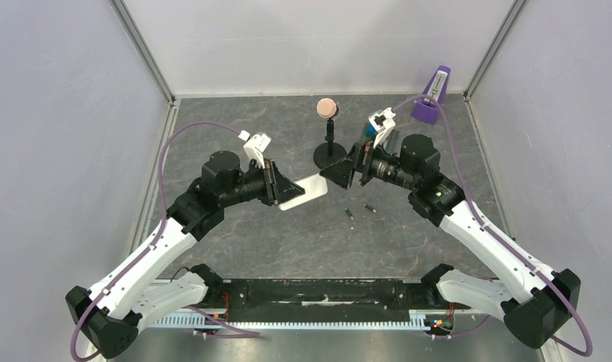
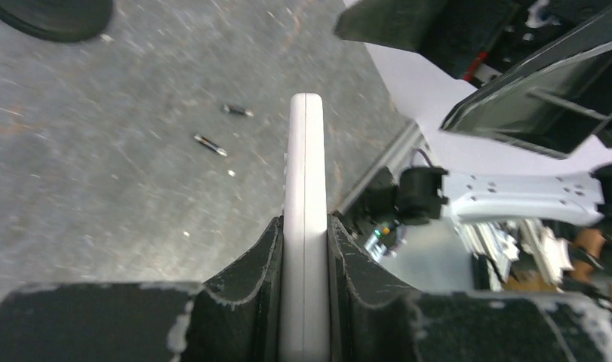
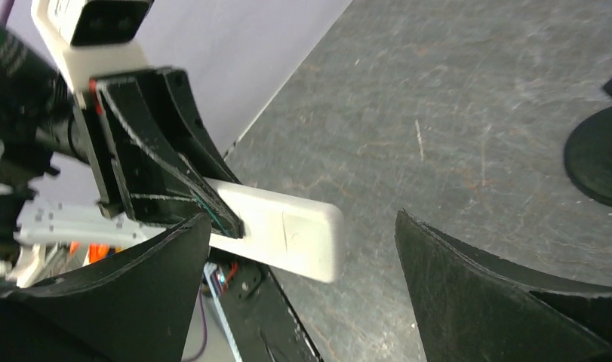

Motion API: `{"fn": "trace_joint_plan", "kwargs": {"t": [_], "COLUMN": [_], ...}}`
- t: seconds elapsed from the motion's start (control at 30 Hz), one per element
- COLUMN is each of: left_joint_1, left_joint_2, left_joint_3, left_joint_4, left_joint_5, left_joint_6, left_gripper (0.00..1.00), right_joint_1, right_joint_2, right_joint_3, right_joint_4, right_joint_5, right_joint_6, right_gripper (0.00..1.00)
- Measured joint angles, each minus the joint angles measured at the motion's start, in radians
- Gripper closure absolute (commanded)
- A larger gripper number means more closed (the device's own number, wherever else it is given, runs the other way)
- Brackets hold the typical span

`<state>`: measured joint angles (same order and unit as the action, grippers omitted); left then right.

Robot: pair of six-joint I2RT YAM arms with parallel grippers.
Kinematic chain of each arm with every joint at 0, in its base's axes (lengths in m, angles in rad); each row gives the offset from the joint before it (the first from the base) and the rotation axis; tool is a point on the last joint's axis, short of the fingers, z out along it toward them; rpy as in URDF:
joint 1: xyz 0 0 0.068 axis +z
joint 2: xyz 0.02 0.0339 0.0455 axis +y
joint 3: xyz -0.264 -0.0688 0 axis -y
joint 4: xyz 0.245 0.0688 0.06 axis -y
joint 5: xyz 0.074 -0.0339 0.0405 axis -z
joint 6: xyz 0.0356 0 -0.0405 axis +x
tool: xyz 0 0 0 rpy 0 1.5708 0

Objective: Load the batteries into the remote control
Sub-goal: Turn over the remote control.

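Note:
My left gripper [image 1: 281,186] is shut on the white remote control [image 1: 306,191] and holds it above the table, plain white back up. In the left wrist view the remote [image 2: 306,188] stands edge-on between the fingers [image 2: 250,264]. My right gripper [image 1: 348,170] is open and empty, just right of the remote's free end. In the right wrist view the remote [image 3: 287,234] shows its back with a battery-cover seam, between my open fingers [image 3: 468,279]. Two batteries [image 1: 349,214] [image 1: 370,207] lie on the table below the grippers, also in the left wrist view [image 2: 211,145] [image 2: 236,111].
A black stand with a pink ball top [image 1: 329,143] stands just behind the grippers; its base shows in the right wrist view [image 3: 597,158]. A purple metronome-like object [image 1: 432,98] is at the back right. White walls enclose the table.

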<state>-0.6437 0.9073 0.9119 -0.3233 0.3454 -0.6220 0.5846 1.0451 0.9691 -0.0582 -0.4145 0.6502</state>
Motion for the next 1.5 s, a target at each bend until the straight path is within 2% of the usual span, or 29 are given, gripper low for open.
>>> {"fn": "trace_joint_plan", "kwargs": {"t": [0.2,0.33,0.43,0.57,0.7,0.8,0.93,1.07,1.2,1.4,1.5], "left_joint_1": [0.006,0.051,0.094,0.115,0.131,0.145,0.159,0.166,0.171,0.178,0.179], "left_joint_2": [0.021,0.052,0.087,0.111,0.111,0.107,0.089,0.059,0.045,0.048,0.050], "left_joint_3": [-0.003,-0.029,-0.077,-0.097,-0.099,-0.100,-0.100,-0.100,-0.100,-0.100,-0.100], "left_joint_4": [0.005,0.121,0.246,0.325,0.352,0.366,0.381,0.386,0.386,0.382,0.377], "left_joint_5": [0.177,0.316,0.408,0.497,0.537,0.566,0.607,0.640,0.666,0.682,0.685], "left_joint_6": [-0.084,-0.175,-0.264,-0.329,-0.348,-0.356,-0.359,-0.359,-0.358,-0.358,-0.357], "left_gripper": [0.98,0.98,0.98,0.98,0.98,0.98,0.98,0.98,0.98,0.98,0.98], "right_joint_1": [0.000,0.000,0.000,0.000,0.001,0.001,0.001,0.002,0.003,0.002,0.002], "right_joint_2": [-0.013,-0.030,-0.035,-0.039,-0.055,-0.058,-0.057,-0.051,-0.039,0.005,0.018], "right_joint_3": [-0.106,-0.165,-0.192,-0.252,-0.315,-0.345,-0.381,-0.386,-0.384,-0.381,-0.381], "right_joint_4": [0.028,0.047,0.104,0.223,0.351,0.436,0.551,0.614,0.646,0.720,0.747], "right_joint_5": [-0.137,-0.190,-0.209,-0.221,-0.233,-0.253,-0.276,-0.303,-0.327,-0.369,-0.385], "right_joint_6": [-0.046,-0.030,0.012,0.123,0.233,0.312,0.395,0.439,0.452,0.484,0.495], "right_gripper": [0.07,0.09,0.16,0.25,0.39,0.44,0.42,0.36,0.39,0.48,0.59]}}
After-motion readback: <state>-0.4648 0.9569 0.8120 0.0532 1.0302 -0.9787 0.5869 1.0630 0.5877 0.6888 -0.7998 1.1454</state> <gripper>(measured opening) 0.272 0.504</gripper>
